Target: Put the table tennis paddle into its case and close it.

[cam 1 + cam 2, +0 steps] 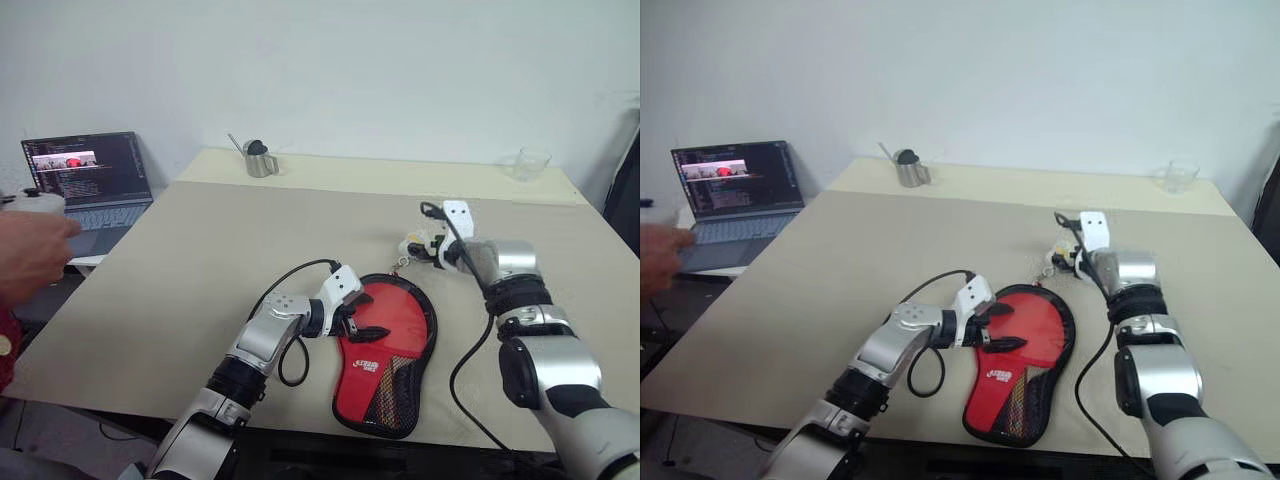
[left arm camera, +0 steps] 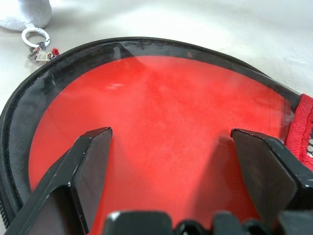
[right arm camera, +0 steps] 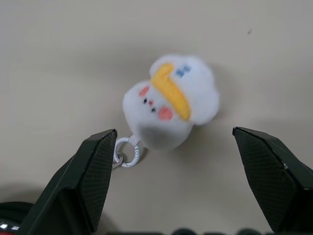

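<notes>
- The left end effector (image 1: 357, 322) is seen with its two black fingers (image 2: 88, 166) spread wide and nothing between them; it is poised over the round part of the case (image 1: 385, 352), close to the red surface, though contact cannot be confirmed.
- The right end effector (image 3: 188, 171) is likewise spread wide and empty, pointed down at a small white plush charm (image 3: 168, 102) that lies on the table (image 1: 200, 260) just beyond the round end of the case.
- The charm carries a small metal ring (image 3: 126, 152), and in the left wrist view a ring (image 2: 35, 36) is seen right at the case's black trim; it is judged to be the zip pull.
- The case lies flat on the table, red side up, mesh pocket toward the near edge. The table tennis paddle cannot be told apart from the red surface; whether it is already inside is not shown.
- The step in hand is judged to be the closing: the case is to be steadied by the left end effector while the charm is taken by the right.
- The next move calls for the right fingers to be lowered astride the charm and closed, then drawn along the trim.
- The left arm is bent across toward the case from its left; the right arm is stretched forward past the case's right side, wrist tipped downward.
</notes>
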`<move>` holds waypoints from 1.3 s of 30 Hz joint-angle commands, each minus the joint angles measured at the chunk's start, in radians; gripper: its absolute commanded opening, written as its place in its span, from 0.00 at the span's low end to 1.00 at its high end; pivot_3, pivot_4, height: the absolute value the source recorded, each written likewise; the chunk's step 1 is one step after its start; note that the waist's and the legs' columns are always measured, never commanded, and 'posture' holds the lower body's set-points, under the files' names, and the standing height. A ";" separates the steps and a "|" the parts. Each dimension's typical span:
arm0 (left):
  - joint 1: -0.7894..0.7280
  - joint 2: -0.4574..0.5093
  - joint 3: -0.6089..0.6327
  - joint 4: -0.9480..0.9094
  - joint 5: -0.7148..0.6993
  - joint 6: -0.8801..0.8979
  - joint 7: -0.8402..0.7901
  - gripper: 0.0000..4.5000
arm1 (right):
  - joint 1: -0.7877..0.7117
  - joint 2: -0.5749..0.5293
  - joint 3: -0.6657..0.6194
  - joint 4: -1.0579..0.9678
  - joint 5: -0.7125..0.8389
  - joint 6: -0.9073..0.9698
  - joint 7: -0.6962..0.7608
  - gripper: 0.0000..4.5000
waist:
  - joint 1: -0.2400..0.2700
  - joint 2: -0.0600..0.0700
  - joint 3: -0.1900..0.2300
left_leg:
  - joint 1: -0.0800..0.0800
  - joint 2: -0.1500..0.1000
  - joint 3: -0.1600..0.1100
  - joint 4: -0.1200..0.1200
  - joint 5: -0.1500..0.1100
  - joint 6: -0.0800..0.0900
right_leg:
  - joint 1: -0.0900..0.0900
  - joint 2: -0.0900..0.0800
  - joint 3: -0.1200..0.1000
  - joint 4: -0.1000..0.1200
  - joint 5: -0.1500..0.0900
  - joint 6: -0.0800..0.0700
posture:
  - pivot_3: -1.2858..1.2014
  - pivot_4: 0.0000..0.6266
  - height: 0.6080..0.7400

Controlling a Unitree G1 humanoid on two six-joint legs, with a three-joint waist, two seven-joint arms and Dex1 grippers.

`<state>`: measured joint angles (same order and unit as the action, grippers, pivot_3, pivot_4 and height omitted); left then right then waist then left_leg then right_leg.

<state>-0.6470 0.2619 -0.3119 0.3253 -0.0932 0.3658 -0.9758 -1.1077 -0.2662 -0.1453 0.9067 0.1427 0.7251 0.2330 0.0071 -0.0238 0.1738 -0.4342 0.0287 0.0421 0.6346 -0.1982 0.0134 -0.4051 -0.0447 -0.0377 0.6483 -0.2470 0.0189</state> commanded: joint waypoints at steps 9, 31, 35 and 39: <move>0.052 0.006 -0.041 0.000 0.019 0.050 -0.005 0.95 | -0.135 0.049 -0.069 0.256 0.005 -0.261 -0.082 0.93 | -0.003 0.000 0.000 | 0.000 0.000 0.001 -0.001 0.000 0.000 | 0.000 0.000 0.000 0.000 0.000 0.000 | 0.52 0.24 1.00; 0.056 -0.049 -0.020 0.029 0.012 0.045 0.051 0.95 | -0.115 0.112 -0.061 0.335 -0.027 -0.350 -0.145 0.01 | -0.007 0.001 -0.001 | 0.002 0.000 0.002 -0.003 0.000 0.000 | 0.000 0.000 0.001 0.001 0.000 0.000 | 0.52 0.24 1.00; 0.049 -0.057 -0.016 0.047 0.015 0.043 0.053 0.95 | -0.113 0.101 -0.062 0.330 -0.030 -0.345 -0.149 0.01 | -0.007 0.001 -0.001 | 0.002 0.000 0.002 -0.003 0.000 0.000 | 0.000 0.000 0.001 0.001 0.000 0.000 | 0.52 0.24 1.00; 0.047 -0.062 -0.016 0.051 0.018 0.044 0.052 0.95 | -0.112 0.084 -0.053 0.315 -0.040 -0.324 -0.139 0.01 | -0.007 0.001 -0.001 | 0.002 0.000 0.002 -0.003 0.001 0.000 | 0.000 0.000 0.001 0.001 0.000 0.000 | 0.52 0.24 1.00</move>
<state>-0.6260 0.2064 -0.2966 0.3235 -0.0896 0.3821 -0.9243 -1.2082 -0.1609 -0.2015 1.2504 0.1018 0.4009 0.0895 0.0001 -0.0230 0.1731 -0.4320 0.0285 0.0444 0.6319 -0.1972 0.0139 -0.4048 -0.0445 -0.0363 0.6495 -0.2467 0.0189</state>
